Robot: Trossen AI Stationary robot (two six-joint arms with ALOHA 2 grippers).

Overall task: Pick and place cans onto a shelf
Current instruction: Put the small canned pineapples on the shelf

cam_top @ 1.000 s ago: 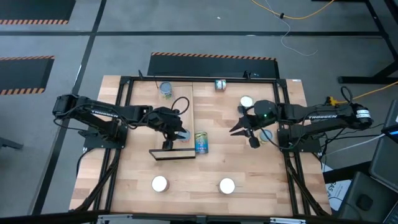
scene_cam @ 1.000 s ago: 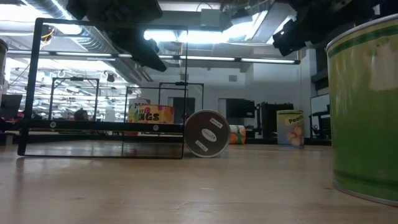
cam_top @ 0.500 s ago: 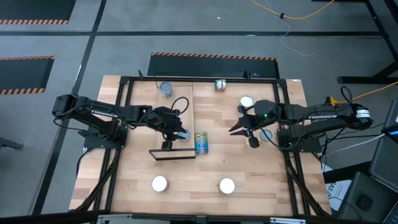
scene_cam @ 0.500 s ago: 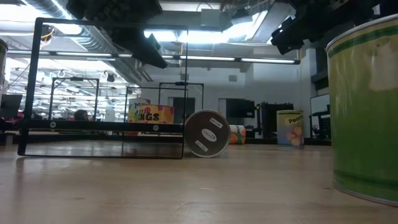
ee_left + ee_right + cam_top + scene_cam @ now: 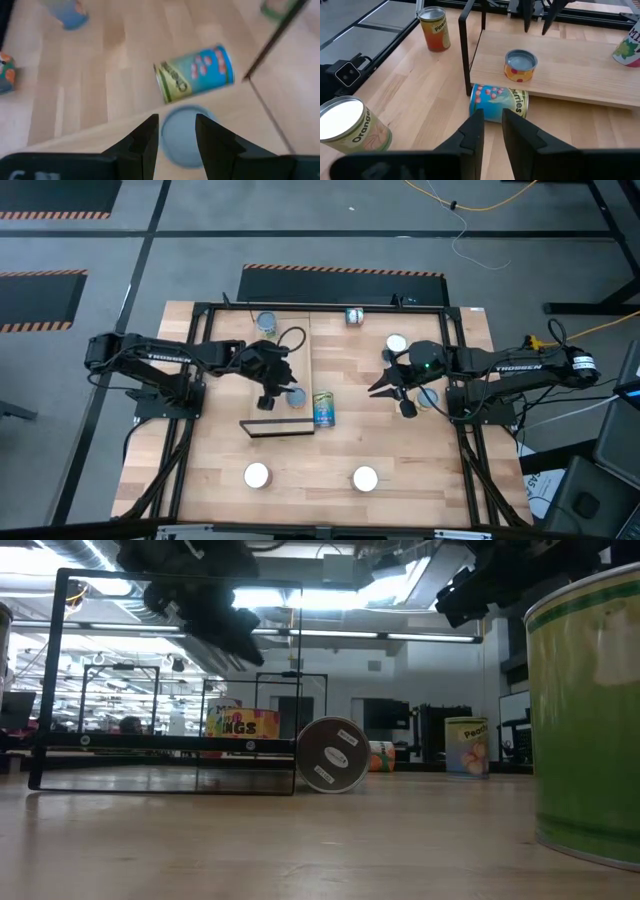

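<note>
Left end effector (image 5: 270,392) hovering above can (image 5: 294,397), upright on shelf (image 5: 300,360)

Left gripper (image 5: 176,135): two dark fingers (image 5: 145,145) parted, nothing between them but air, raised above a round grey-topped can (image 5: 186,139) standing upright on the shelf (image 5: 75,142). Blue-and-yellow can (image 5: 195,73): lying on its side on the tabletop (image 5: 125,65), just beside the shelf's edge. Dark frame bar (image 5: 272,42): running diagonally past it. Further cans at the frame's corners, blurred.
</note>
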